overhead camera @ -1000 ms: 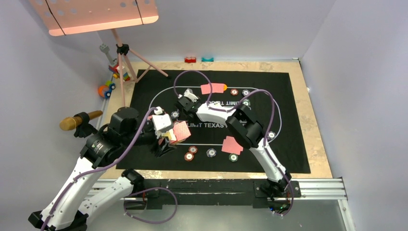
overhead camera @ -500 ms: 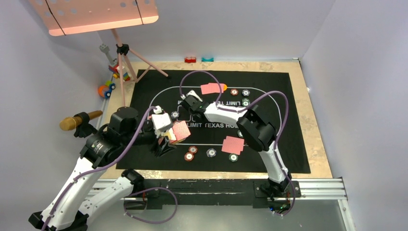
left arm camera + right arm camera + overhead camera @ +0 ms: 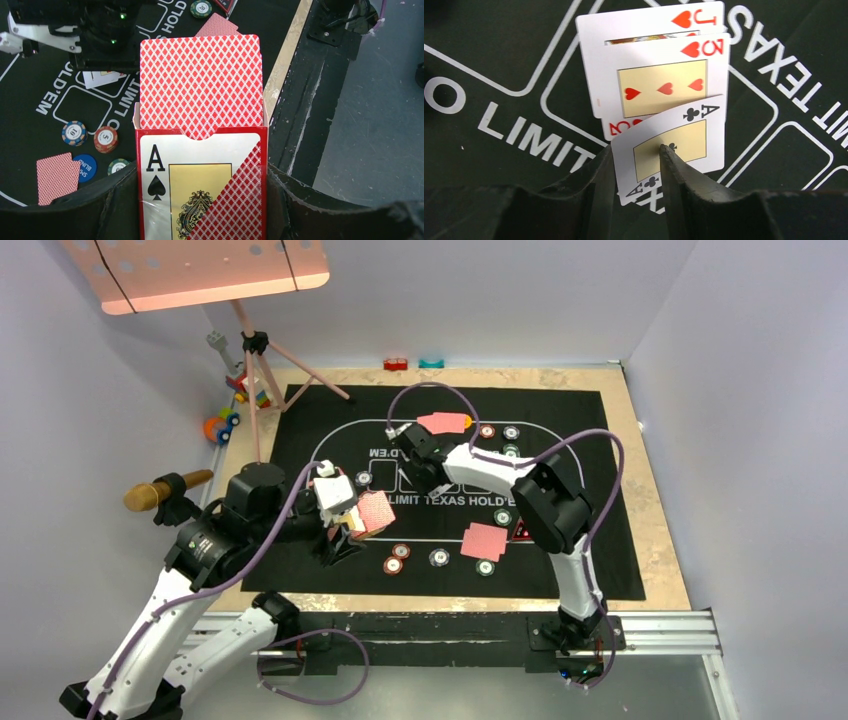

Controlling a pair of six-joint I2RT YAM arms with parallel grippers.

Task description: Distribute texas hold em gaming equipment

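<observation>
My left gripper (image 3: 340, 530) is shut on a red card box (image 3: 200, 185), from which red-backed playing cards (image 3: 200, 85) stick out. My right gripper (image 3: 636, 150) hangs open low over the black mat, its fingers (image 3: 674, 170) straddling a face-up ace of clubs (image 3: 684, 135). That ace overlaps a three of hearts (image 3: 659, 82) and a jack of hearts (image 3: 649, 25). Red-backed cards lie face down at the near side (image 3: 483, 540) and the far side (image 3: 437, 424), the latter by an orange button (image 3: 466, 422). Poker chips sit near (image 3: 398, 558) and far (image 3: 486, 431). A blue button (image 3: 87, 167) shows in the left wrist view.
A tripod stand (image 3: 255, 345) with a pink perforated board stands at the far left, with colourful toys (image 3: 225, 425) beside it. Small red (image 3: 396, 364) and teal (image 3: 431, 363) blocks lie beyond the black mat (image 3: 600, 560). A wooden-handled tool (image 3: 165, 490) sits at the left edge.
My right gripper has opened and let go of the ace of clubs, and the arm has shifted right and farther back. The left arm and card box have stayed put.
</observation>
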